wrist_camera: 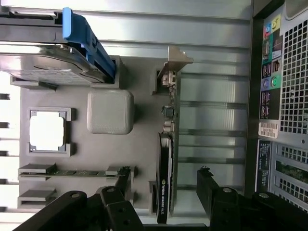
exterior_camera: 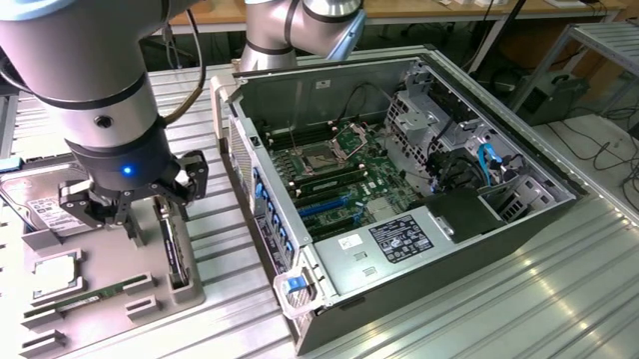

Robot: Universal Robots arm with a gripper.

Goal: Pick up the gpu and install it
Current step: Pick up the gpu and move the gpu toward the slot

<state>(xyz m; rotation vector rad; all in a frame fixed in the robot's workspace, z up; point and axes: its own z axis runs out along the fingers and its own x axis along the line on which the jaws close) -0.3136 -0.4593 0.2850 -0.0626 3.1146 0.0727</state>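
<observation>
- Grey moulded plastic parts tray [exterior_camera: 105, 258] [wrist_camera: 137, 144], lying on the ribbed silver metal table [exterior_camera: 499, 314] [wrist_camera: 211, 91], at the exterior view's left.
- Silver boxy hard drive with a white label [exterior_camera: 40, 209] [wrist_camera: 43, 62], seated in the tray in a blue plastic carrier [wrist_camera: 86, 41].
- Square silver processor chip [exterior_camera: 55, 273] [wrist_camera: 46, 131], flat in its own tray recess.
- Narrow green memory stick [exterior_camera: 90, 295] [wrist_camera: 77, 172], on edge in a tray slot beside the chip.
- Rounded square grey block [wrist_camera: 109, 111], raised from the tray floor.
- Black and silver tower computer case [exterior_camera: 299, 97] [wrist_camera: 293, 72], on its side, side panel off, just beside the tray.
- Green motherboard [exterior_camera: 340, 179] inside the case.
- Blue cable [exterior_camera: 486, 161] near the drive bays.
</observation>
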